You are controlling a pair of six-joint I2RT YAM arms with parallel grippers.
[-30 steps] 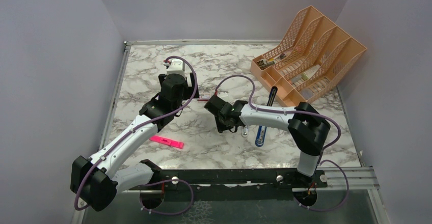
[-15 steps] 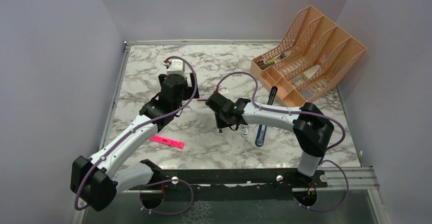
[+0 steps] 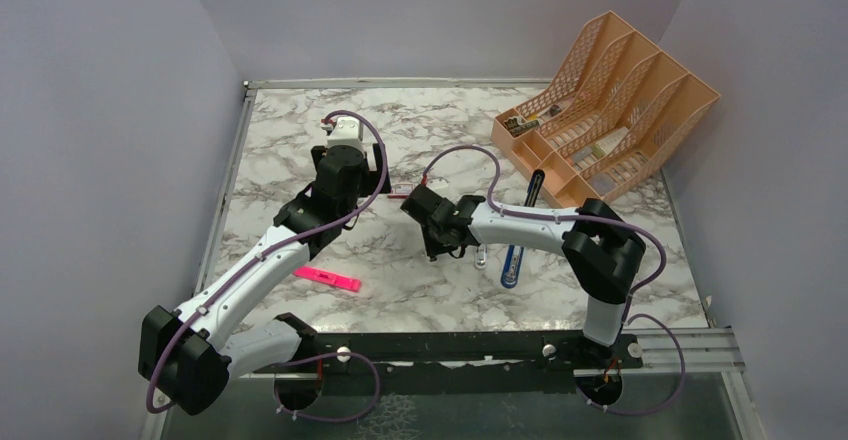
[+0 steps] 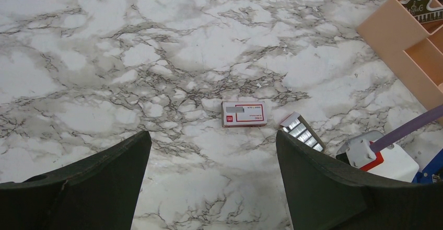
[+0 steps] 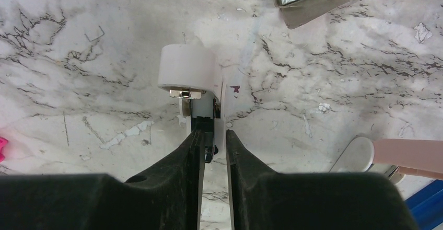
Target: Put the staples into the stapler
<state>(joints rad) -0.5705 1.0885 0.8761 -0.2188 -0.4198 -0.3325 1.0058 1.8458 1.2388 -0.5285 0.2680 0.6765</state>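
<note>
Top external: the right arm (image 3: 520,222) has only shifted slightly, so loading has not advanced; the highlighter (image 3: 327,279) lies well apart. Left wrist: the left end effector (image 4: 212,136) is apart; the staples (image 4: 302,131) lie on the table (image 4: 104,42) beside the box (image 4: 244,114). Right wrist: the right end effector (image 5: 211,141) is part open over the stapler (image 5: 188,76).

White-black arms (image 3: 250,265), purple cables (image 3: 346,113)

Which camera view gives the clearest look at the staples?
The left wrist view: the staples lie whole and unobstructed, their silver rows distinct, beside the red-and-white box. The right wrist view is closer, but its top edge cuts them off. In the top external view I cannot make them out.
</note>
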